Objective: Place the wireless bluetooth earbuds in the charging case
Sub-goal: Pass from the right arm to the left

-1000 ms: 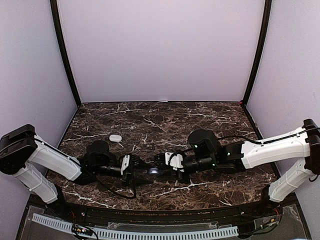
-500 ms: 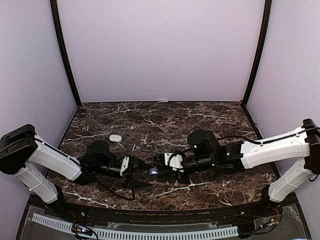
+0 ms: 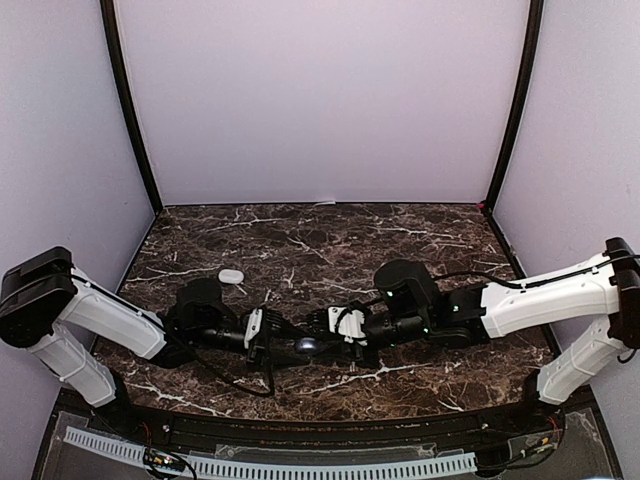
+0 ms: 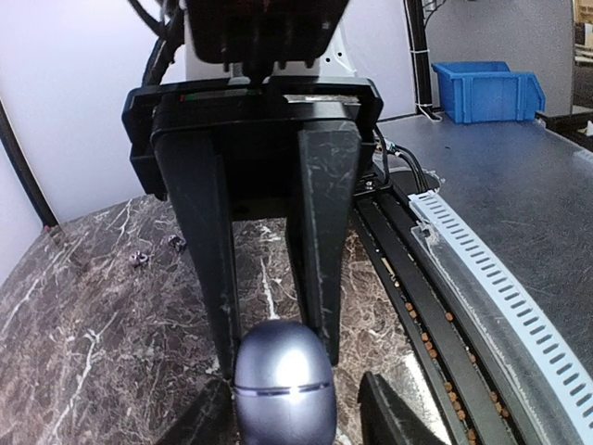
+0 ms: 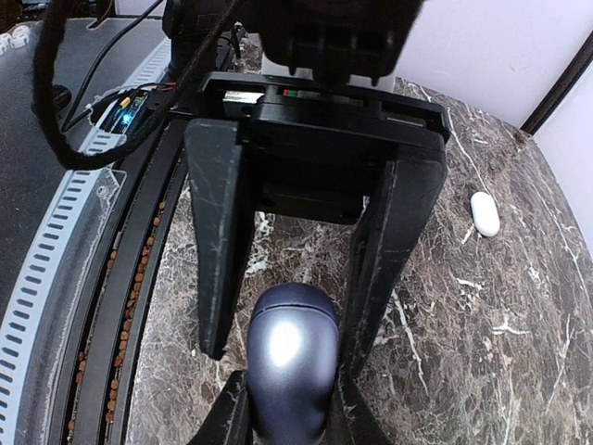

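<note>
The charging case (image 3: 307,344), a shiny purple-grey pebble with its lid closed, hangs well above the marble between the two arms. My right gripper (image 3: 322,342) comes in from the right and is shut on it; in the right wrist view the case (image 5: 289,362) sits between the right gripper (image 5: 287,352) fingers. My left gripper (image 3: 290,343) meets it from the left. In the left wrist view the case (image 4: 283,382) is at the left gripper (image 4: 276,357) tips, and both fingertips are still closing on its sides. No earbuds show that I can identify.
A small white pebble-shaped object (image 3: 231,276) lies on the marble table (image 3: 420,250) behind the left arm, also in the right wrist view (image 5: 484,213). Two tiny dark bits (image 4: 139,258) lie farther off, too small to tell. A slotted cable rail (image 3: 300,466) runs along the front edge.
The left gripper has edged slightly right toward the case, and its fingers widened briefly, then closed in on it. The right gripper and the case have stayed put.
</note>
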You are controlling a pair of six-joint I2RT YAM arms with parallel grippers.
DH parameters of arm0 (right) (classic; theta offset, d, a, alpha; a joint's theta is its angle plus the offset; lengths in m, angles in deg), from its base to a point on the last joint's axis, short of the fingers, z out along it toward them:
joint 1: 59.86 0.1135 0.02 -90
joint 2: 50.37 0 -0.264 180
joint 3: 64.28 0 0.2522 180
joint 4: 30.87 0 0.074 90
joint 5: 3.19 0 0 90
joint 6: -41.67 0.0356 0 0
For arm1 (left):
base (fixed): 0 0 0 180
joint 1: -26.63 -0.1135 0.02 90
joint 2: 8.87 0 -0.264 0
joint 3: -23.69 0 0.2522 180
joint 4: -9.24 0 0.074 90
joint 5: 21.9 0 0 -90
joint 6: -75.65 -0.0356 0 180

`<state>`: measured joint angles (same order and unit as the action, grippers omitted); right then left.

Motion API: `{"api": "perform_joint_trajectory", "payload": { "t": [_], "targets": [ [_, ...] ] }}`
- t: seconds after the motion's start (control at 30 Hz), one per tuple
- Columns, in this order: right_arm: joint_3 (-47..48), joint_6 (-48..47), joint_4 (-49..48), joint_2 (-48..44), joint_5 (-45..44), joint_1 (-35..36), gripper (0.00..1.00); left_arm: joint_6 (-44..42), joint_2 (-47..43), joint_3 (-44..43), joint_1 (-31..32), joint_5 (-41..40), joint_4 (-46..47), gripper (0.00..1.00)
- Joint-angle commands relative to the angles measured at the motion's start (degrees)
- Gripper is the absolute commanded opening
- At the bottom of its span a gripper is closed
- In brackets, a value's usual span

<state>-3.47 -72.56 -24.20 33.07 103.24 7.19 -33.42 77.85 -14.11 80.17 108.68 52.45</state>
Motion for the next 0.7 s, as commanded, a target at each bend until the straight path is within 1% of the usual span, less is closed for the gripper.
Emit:
{"api": "perform_joint_trajectory", "payload": {
  "t": [0.0, 0.17, 0.27, 0.3, 0.4, 0.5, 0.53, 0.67],
  "targets": [
    [1.7, -0.2, -2.5, 0.6, 0.2, 0.5, 0.16, 1.4, 1.0, -1.4, 0.2, -1.4, 1.2, 0.44],
    [1.2, -0.2, -2.8, 0.2, 0.4, 0.5, 0.17, 0.9, 1.3, -1.0, 0.2, -1.7, 1.3, 0.36],
    [1.1, -0.2, -2.8, 0.1, 0.3, 0.5, 0.17, 0.8, 1.3, -0.9, 0.2, -2.3, 1.3, 0.35],
    [1.1, -0.2, -3.0, 0.1, 0.4, 0.5, 0.17, 0.8, 1.3, -0.8, 0.1, -2.4, 1.3, 0.35],
    [1.1, -0.2, -2.9, 0.1, 0.4, 0.5, 0.17, 1.5, 1.6, -0.9, 0.1, -2.6, 1.3, 0.47],
    [1.1, -0.2, -2.9, 0.1, 0.4, 0.5, 0.17, 2.1, 1.8, -1.1, 0.1, -2.7, 1.1, 0.48],
    [1.1, -0.1, -2.9, 0.1, 0.5, 0.5, 0.17, 2.2, 1.9, -1.3, 0.2, -2.8, 0.9, 0.47],
    [1.0, -0.1, -3.0, 0.0, 0.5, 0.5, 0.18, 1.7, 2.1, -1.5, 0.1, -2.6, 0.2, 0.36]
  ]
}}
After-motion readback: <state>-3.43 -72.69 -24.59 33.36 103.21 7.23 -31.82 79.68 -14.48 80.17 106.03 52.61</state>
